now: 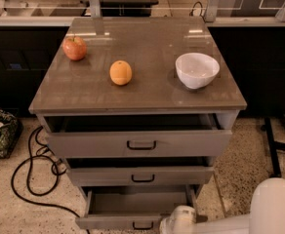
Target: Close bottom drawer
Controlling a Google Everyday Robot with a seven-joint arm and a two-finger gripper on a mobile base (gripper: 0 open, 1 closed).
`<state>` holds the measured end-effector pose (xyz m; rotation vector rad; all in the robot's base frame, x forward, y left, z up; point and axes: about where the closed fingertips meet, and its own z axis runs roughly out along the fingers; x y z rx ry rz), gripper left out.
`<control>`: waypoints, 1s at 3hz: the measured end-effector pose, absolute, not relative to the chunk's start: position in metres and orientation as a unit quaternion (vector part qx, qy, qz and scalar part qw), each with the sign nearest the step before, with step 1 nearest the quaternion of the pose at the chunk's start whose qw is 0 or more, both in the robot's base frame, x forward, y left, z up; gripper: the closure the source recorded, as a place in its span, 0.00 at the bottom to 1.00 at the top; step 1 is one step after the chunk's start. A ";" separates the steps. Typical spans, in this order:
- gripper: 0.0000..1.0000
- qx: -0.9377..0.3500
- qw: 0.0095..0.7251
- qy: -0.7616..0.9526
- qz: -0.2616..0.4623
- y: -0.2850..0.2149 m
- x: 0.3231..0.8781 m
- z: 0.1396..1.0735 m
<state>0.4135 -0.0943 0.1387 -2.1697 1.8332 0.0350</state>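
The bottom drawer [125, 222] is the lowest of three grey drawers and stands pulled out, its plain grey tray interior [137, 201] showing. Its small black loop handle [141, 225] is at the bottom edge of the camera view. My gripper [179, 222] shows as a white rounded end of the arm at the drawer front's right end, right of the handle. My white arm [274, 208] fills the bottom right corner.
The top drawer [140, 143] and middle drawer [141, 175] are each partly open. On the cabinet top [152, 89] sit a red apple [74, 48], an orange [120, 72] and a white bowl [196, 69]. A black cable [28, 172] loops on the floor at left.
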 end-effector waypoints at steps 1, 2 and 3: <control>1.00 -0.755 0.150 0.638 0.012 -0.094 0.413 0.139; 1.00 -0.760 0.152 0.632 -0.003 -0.094 0.432 0.140; 1.00 -0.760 0.152 0.632 -0.003 -0.094 0.432 0.140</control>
